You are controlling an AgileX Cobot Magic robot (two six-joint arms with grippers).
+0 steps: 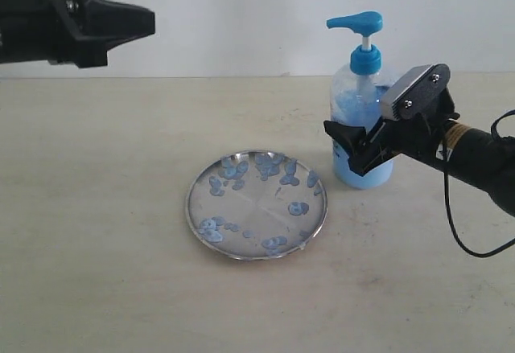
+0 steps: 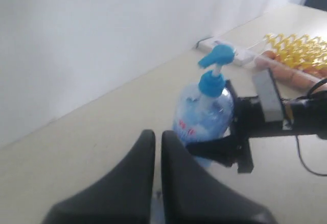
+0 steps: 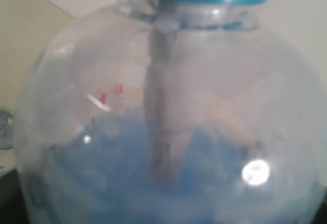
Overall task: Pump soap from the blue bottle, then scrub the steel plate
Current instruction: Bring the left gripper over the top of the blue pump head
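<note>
And the right fingers [image 1: 348, 140] were clamped round the bottle [image 1: 359, 96] low down. The plate [image 1: 191, 208], dotted with soap blobs [image 1: 229, 170], lay on the bench [image 1: 96, 248] just beside that bottle. The left fingers [image 1: 133, 19] hung well apart from it, pinched together, empty.

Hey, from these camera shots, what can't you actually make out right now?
1. Whether the right gripper actually clamps the blue bottle: in the exterior view its own body covers the contact, and in the right wrist view the bottle fills the frame.
2. The print on the label: left wrist view, blurred and small.
3. The yellow coiled items: left wrist view, blurred and cut off by the edge.
</note>
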